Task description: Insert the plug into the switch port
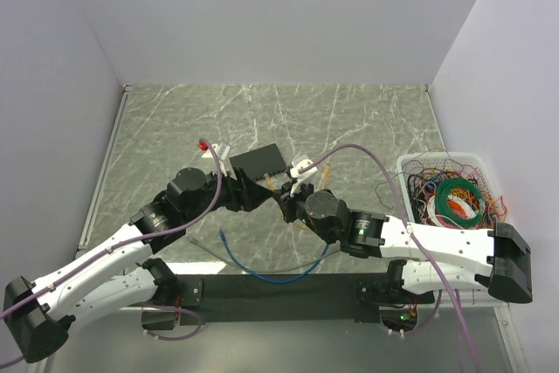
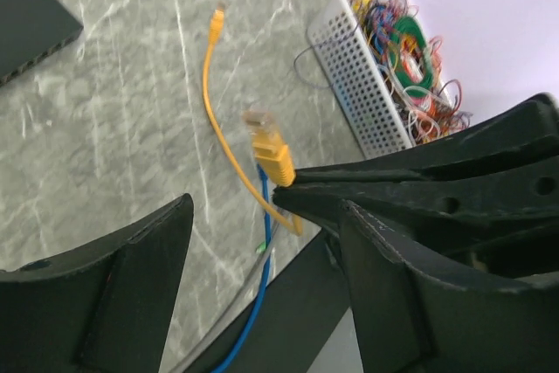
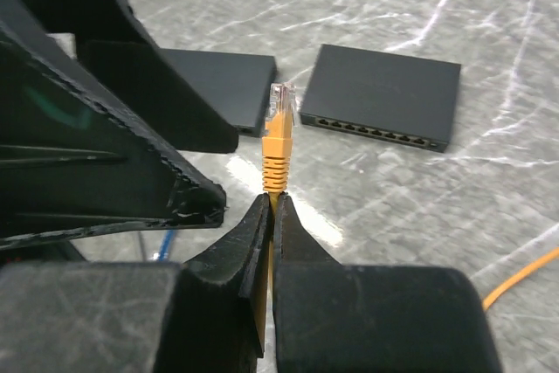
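Fingers (image 3: 249, 242) of your right gripper (image 3: 272, 203) are clenched on the orange-yellow ribbed boot (image 3: 276, 163) just behind the clear plastic plug (image 3: 281, 98), held in the air above the grey marble table (image 3: 489, 32), while the left gripper (image 2: 266, 207) stands spread wide nearby, grasping nothing. To seat it well, swing the tip right until it lines up with one socket in the port row (image 3: 371, 131) of the flat black network switch (image 3: 389, 85), then push straight along the plug without twisting. Its long axis runs straight out from the fingertips, clear tip leading toward the switch, well apart from it.
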`<state>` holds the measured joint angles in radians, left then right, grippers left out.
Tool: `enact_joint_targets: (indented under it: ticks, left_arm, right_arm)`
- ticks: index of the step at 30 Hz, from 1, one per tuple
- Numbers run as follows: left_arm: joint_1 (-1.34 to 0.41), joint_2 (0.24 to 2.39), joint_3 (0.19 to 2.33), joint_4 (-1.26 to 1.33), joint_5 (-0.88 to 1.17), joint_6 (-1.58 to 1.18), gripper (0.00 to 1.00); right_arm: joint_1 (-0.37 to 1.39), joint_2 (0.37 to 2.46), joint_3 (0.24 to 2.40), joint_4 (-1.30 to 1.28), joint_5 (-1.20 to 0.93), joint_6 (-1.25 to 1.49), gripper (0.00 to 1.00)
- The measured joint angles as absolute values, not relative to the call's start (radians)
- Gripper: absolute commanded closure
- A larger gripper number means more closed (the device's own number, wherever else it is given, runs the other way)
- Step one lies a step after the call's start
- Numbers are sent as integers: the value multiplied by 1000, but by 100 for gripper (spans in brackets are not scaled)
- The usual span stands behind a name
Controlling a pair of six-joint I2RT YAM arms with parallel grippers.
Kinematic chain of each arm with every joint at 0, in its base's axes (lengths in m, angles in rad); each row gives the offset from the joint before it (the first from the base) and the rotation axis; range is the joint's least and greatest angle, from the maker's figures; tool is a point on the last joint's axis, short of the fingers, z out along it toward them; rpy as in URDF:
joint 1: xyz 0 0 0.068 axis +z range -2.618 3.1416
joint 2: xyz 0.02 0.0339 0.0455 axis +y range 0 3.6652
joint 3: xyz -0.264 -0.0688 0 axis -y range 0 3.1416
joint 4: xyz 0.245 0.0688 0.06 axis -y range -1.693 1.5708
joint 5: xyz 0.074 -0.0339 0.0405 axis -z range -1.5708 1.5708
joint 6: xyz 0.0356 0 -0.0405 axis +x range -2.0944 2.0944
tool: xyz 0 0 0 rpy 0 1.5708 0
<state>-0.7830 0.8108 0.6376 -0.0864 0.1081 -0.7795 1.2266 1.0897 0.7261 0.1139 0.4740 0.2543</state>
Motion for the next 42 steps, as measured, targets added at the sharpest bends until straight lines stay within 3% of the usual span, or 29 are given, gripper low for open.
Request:
enact_joint_targets:
  ticks: [4,6,9,26,42]
  left_arm:
    - [-807,807,634,-36,56,-788,29]
    - [-810,805,632,-12,42,-791,37]
    - [-811,808,632,11,23,-799,41]
    - [-813,812,593,151,-51,-817,44]
    - [-826,849,587,202,-49,-836,65]
  right_arm:
    - [1228,1085,726,98,493,253,100]
    - [1228,1076,726,91,493,253,100]
    - [1230,1056,725,88,489,257,100]
    - [1247,1025,712,87,458,265,100]
    - [1248,1025,712,88,451,268,100]
